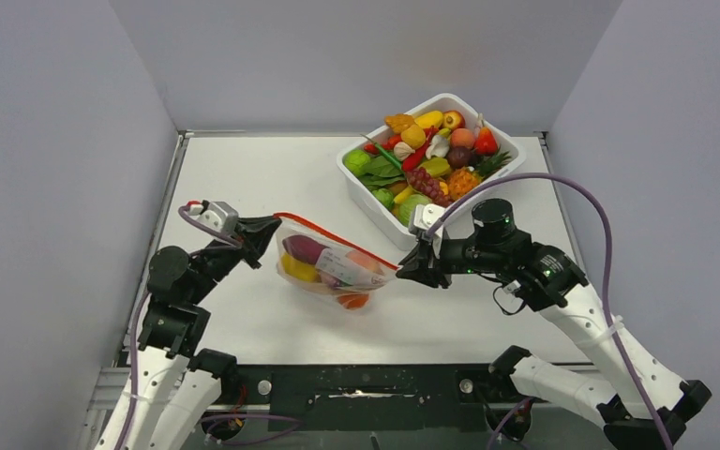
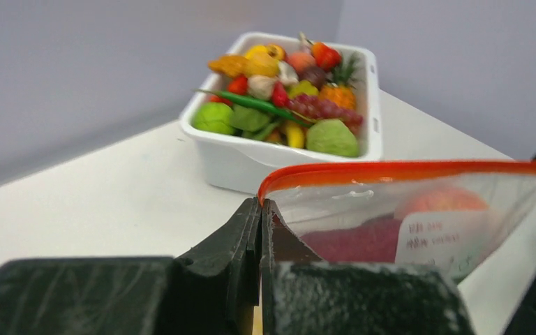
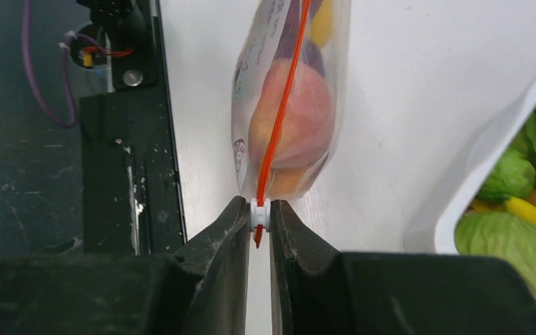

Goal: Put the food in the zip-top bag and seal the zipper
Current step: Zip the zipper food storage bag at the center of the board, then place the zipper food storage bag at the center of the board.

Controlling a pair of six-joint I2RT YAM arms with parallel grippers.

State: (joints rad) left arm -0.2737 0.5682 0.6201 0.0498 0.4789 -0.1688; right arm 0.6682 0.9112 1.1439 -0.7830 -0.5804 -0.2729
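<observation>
The clear zip-top bag (image 1: 333, 267) is stretched above the table between both grippers. It holds food: a purple piece (image 1: 302, 247), a yellow piece (image 1: 298, 269) and an orange-red piece (image 1: 353, 300). The red-orange zipper (image 1: 333, 232) runs along its top edge. My left gripper (image 1: 270, 228) is shut on the bag's left corner; in the left wrist view (image 2: 260, 204) the jaws pinch the plastic just below the zipper (image 2: 405, 169). My right gripper (image 1: 403, 267) is shut on the white zipper slider (image 3: 259, 213) at the bag's right end, the zipper (image 3: 279, 112) running away from it.
A white rectangular tub (image 1: 354, 178) heaped with toy fruits and vegetables stands at the back right, close behind my right gripper; it also shows in the left wrist view (image 2: 230, 160) and at the right edge of the right wrist view (image 3: 460, 195). Grey walls enclose the table.
</observation>
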